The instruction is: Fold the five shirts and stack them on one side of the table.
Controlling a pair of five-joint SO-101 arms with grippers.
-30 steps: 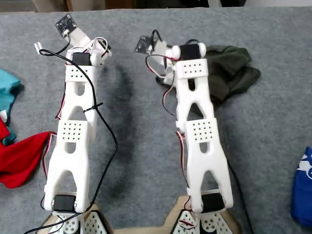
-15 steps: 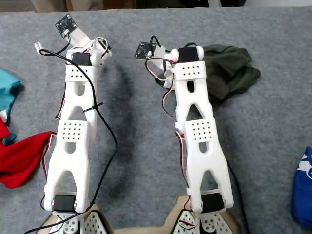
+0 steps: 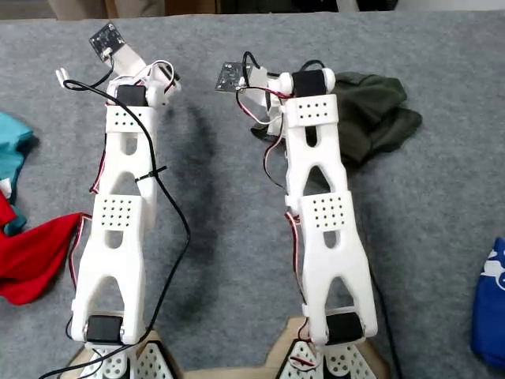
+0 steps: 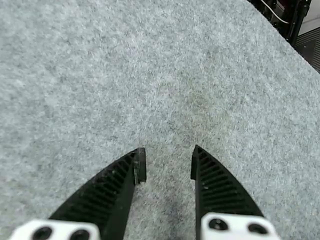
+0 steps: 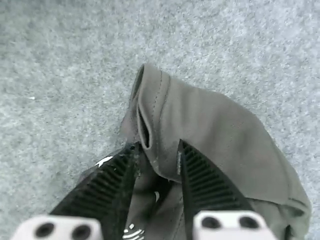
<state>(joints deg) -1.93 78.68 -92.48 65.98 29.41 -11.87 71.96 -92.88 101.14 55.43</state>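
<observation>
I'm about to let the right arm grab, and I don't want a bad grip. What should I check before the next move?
1. The right hand is over the green shirt: ok, a fold lies between its jaws.
2. The right hand is closed on cloth: not ok, the jaws stand apart.
3. The left hand is free to help: ok, open over bare table.
4. The green shirt lies flat: not ok, it is crumpled.
5. Five shirts counted: not ok, I count four: this one, the red shirt, the teal shirt and the blue shirt.
</observation>
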